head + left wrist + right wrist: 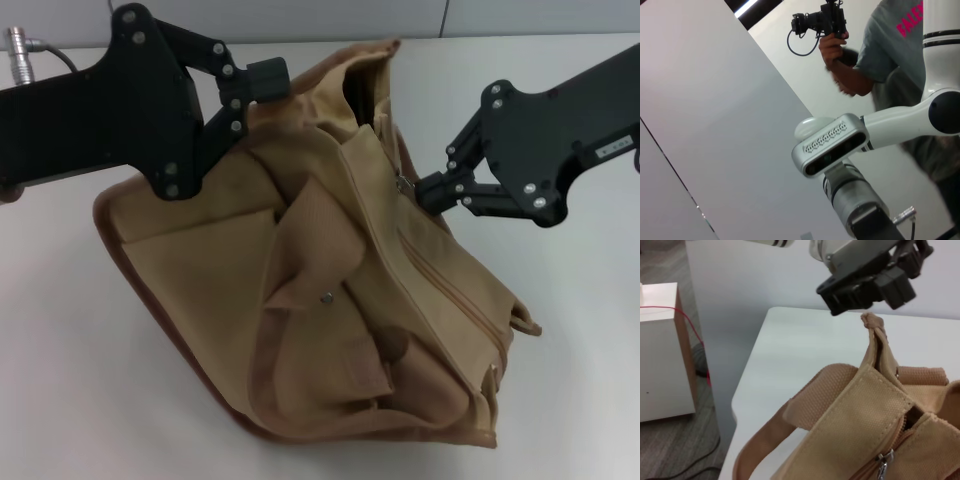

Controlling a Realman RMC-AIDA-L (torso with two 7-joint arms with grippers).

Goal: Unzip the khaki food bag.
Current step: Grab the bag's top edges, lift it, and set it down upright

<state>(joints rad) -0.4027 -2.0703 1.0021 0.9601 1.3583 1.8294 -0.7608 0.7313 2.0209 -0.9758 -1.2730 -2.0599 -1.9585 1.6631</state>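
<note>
The khaki food bag [330, 290] sits slumped and tilted in the middle of the white worktop [80, 400], front pocket and snap toward us, zipper line running along its top right edge. The left claw [262, 84] is up at the bag's far top corner, shut on nothing, in the air clear of the canvas. The right claw [432, 190] is in at the zipper's upper end, right beside the silver zipper pull [405, 183]. Has it got the pull pinched or not? I cannot tell. The zipper looks mostly closed below that point.
</note>
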